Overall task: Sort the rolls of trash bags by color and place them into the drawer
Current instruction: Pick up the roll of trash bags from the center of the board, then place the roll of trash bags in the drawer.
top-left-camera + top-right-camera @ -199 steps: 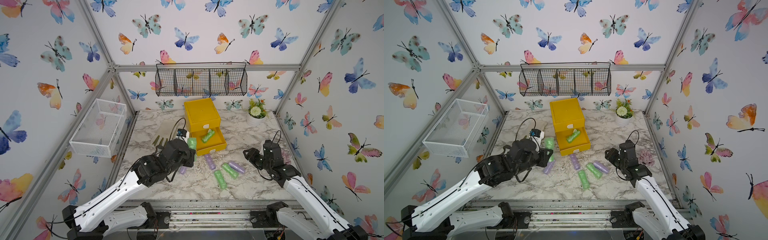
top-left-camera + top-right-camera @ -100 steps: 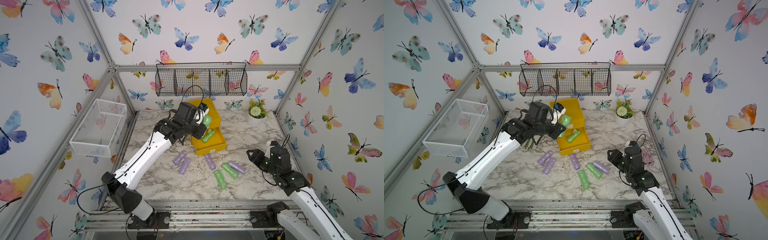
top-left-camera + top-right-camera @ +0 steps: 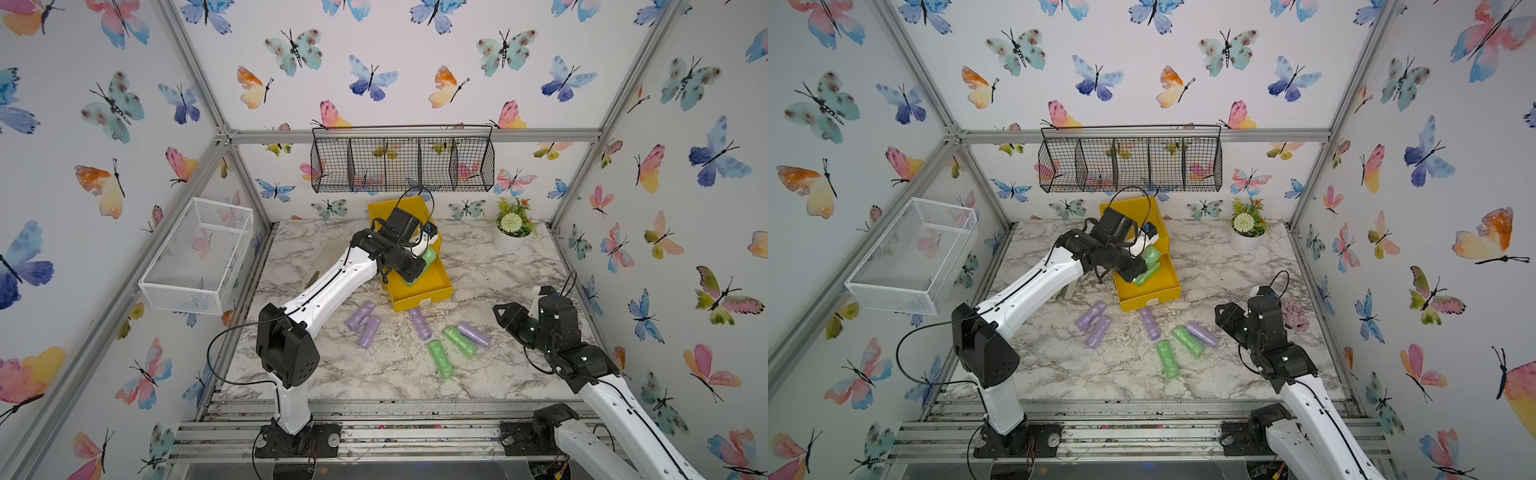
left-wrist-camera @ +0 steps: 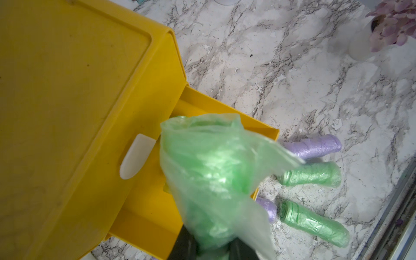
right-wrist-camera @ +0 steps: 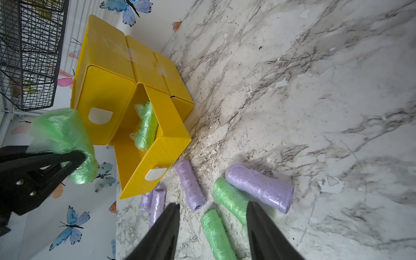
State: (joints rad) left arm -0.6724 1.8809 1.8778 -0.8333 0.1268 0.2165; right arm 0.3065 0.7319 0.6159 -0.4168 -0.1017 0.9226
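Left gripper [image 4: 212, 247] pinches a crinkly, shiny green roll [image 4: 209, 175], its loose film flaring, directly above the pulled-out drawer [image 5: 166, 146] of the smooth yellow plastic chest [image 5: 105, 67]. A second green roll [image 5: 146, 126] lies inside that drawer. Right gripper [image 5: 212, 203] hangs in front of the chest with its jaws spread, over four purple rolls [image 3: 419, 323] and two green cylinders [image 3: 440, 359] lying on the marble-patterned table [image 3: 374, 374].

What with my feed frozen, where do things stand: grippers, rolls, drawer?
Left gripper shut on green roll above open drawer. Right gripper open, empty. Second green roll already inside drawer. Nothing blocking.
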